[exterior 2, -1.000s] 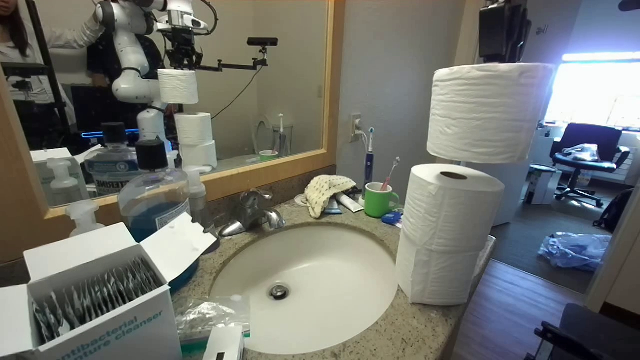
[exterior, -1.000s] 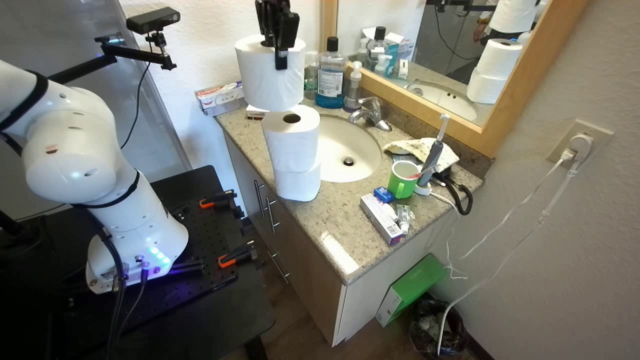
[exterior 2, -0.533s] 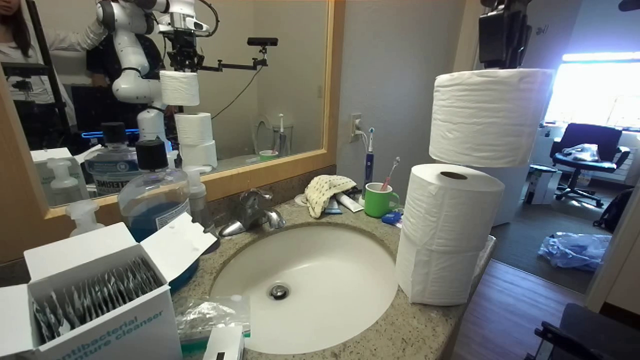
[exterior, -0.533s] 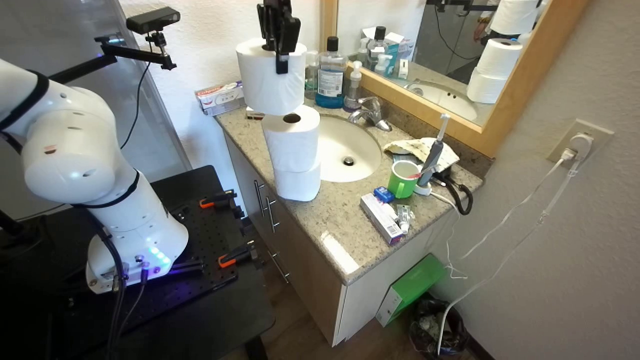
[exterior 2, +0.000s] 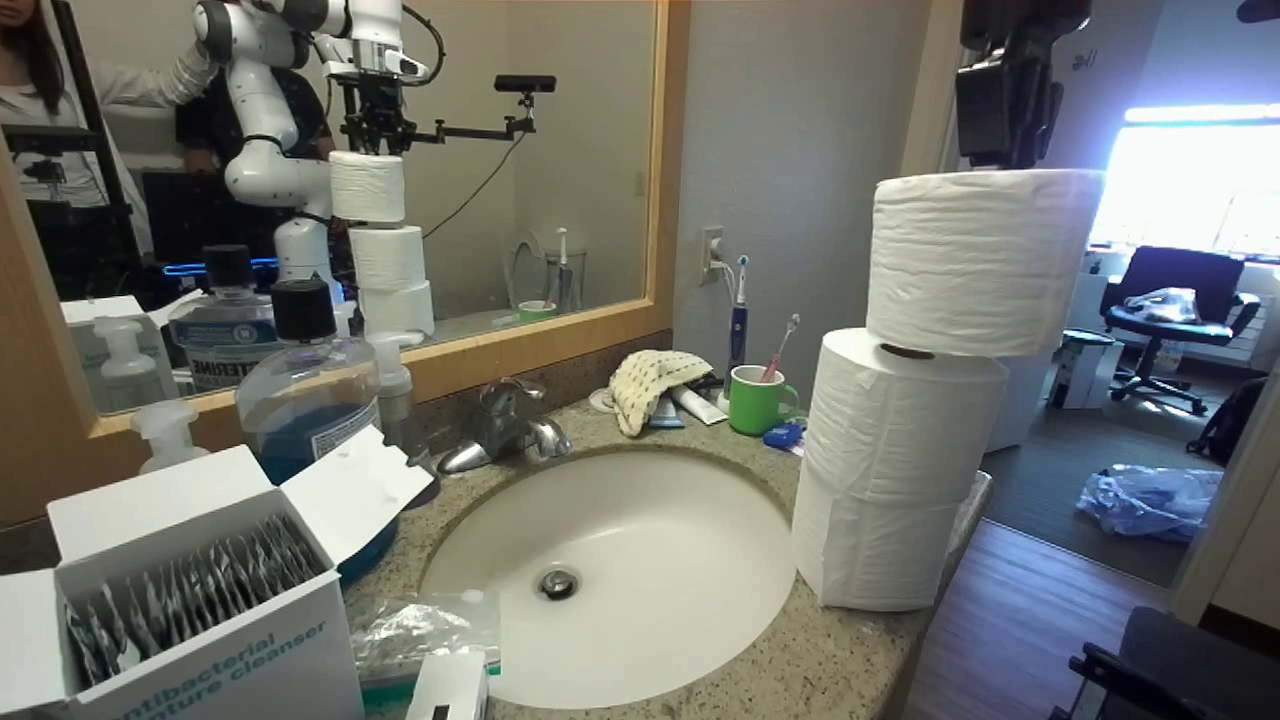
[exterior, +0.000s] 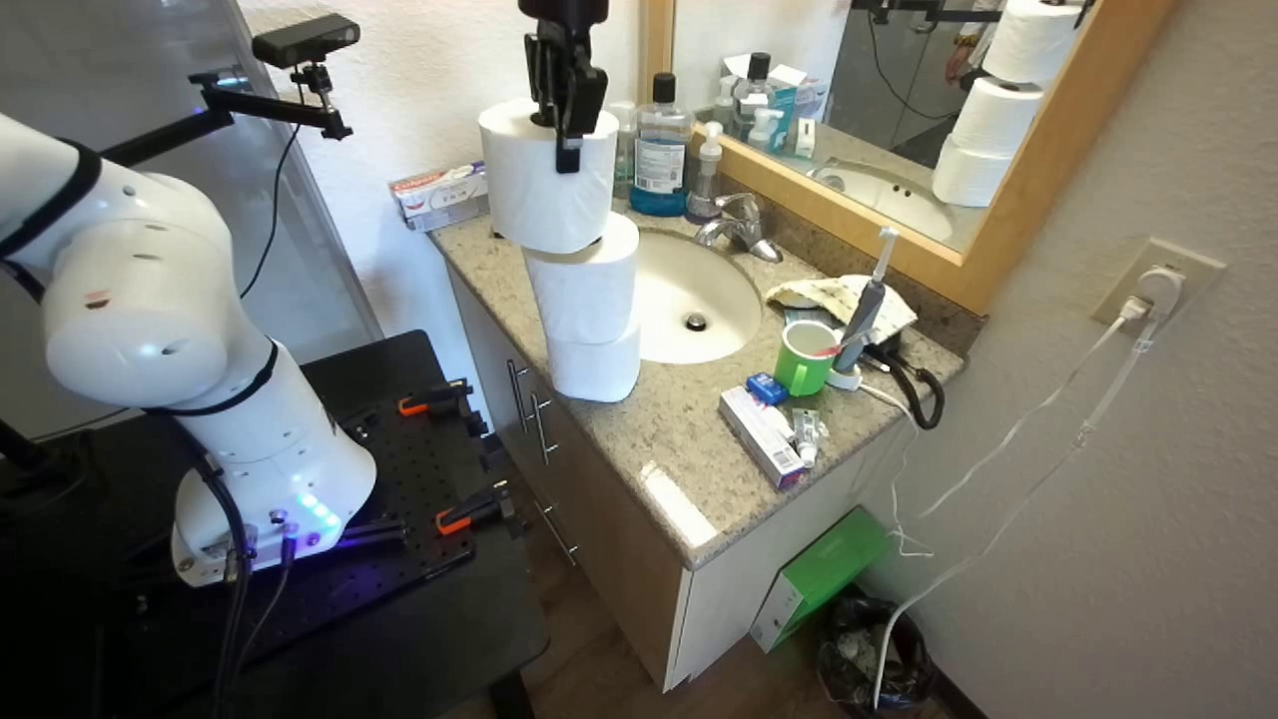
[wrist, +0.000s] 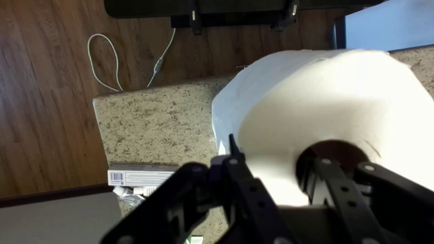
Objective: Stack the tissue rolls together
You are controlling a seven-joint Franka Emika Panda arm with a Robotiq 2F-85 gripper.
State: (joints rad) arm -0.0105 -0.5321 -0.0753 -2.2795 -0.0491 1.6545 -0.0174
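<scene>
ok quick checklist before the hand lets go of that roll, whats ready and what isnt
1. Grip: hand shut on the wall of the held roll, one finger in its core: ok.
2. Support: middle roll stacked on the bottom roll: ok.
3. Base: bottom roll on the counter beside the sink: ok.
4. Centring: held roll offset over the middle roll, whose top hole partly shows in an exterior view: not ok.
5. Contact: held roll touching the middle roll: cannot tell.

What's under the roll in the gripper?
Off-centre under the held roll: the middle roll, stacked on the bottom roll, which stands on the counter. In both exterior views, the held roll hides part of the middle roll's top, including most of its hole.
</scene>
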